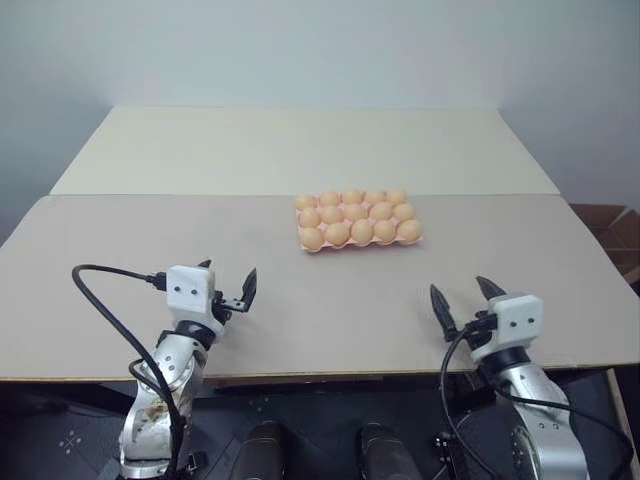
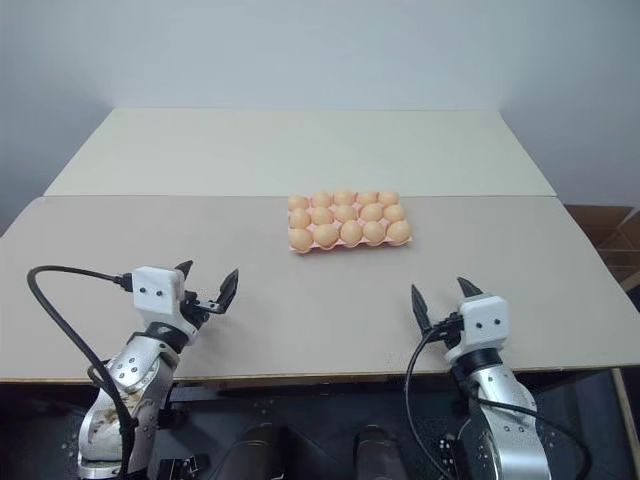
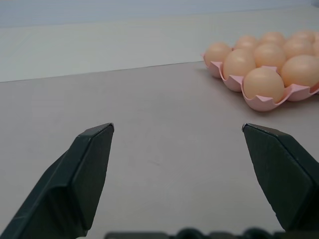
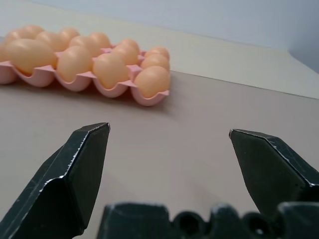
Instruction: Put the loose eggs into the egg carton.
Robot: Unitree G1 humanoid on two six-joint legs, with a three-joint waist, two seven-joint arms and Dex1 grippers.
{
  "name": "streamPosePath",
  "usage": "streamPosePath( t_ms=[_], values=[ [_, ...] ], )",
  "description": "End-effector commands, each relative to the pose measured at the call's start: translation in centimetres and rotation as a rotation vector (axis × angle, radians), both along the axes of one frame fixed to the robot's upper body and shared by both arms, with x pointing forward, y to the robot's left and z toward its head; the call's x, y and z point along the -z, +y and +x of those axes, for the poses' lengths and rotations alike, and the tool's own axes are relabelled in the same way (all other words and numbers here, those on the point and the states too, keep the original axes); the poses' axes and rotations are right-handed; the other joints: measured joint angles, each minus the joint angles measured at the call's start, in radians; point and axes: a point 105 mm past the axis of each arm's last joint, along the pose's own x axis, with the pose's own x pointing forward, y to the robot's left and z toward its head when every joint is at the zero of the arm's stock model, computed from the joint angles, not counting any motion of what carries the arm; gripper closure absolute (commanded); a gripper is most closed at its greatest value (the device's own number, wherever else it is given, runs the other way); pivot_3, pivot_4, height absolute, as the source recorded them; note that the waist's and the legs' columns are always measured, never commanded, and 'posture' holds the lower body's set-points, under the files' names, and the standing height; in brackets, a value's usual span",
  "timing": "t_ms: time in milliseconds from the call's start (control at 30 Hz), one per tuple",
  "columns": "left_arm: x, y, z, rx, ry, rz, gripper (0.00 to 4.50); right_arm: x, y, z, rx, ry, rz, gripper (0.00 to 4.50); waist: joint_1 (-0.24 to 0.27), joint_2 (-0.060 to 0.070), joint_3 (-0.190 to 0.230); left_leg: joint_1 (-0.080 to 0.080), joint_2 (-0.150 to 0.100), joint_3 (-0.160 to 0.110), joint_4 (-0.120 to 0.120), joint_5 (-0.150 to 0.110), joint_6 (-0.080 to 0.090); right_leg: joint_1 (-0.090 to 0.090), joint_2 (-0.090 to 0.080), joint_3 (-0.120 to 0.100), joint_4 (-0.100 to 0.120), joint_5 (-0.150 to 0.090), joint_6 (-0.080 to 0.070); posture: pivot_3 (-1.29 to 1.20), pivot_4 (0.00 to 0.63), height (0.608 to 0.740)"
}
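Tools (image 1: 232, 287) (image 1: 461, 300) spread, pink egg carton (image 1: 318, 245) full

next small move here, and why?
Probably none beyond holding position. The egg carton looks full, an egg in every cup I can see, and I see no loose egg on the table. The left gripper and right gripper have open, empty jaws near the table's front edge, apart from the carton.

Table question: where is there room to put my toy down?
Bare table lies on both sides of the egg carton, behind it, and between it and the open left gripper and right gripper. Only the carton is crowded with eggs.
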Motion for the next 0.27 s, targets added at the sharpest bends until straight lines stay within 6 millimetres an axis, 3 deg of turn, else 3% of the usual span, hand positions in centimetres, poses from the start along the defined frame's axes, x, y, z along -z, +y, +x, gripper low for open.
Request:
streamPosePath(
  t_ms=[33,267],
  values=[
    [-1.6,0.0,-0.4,-0.025,-0.073,0.028,0.02,-2.1,-0.9,0.4,0.026,-0.048,0.041,0.0,-0.001,0.0,0.0,0.0,0.0,0.0,0.0,0.0,0.0,0.0,0.001,0.0,0.0,0.0,0.0,0.0,0.15,0.74],
    [-0.7,0.0,-0.8,-0.032,-0.036,0.051,0.02,-2.6,-1.7,0.7,0.061,0.015,0.071,0.0,0.002,0.0,0.0,-0.001,0.0,0.001,-0.001,0.0,0.0,0.0,0.0,0.0,0.0,-0.001,-0.001,0.0,0.15,0.74]
  ],
)
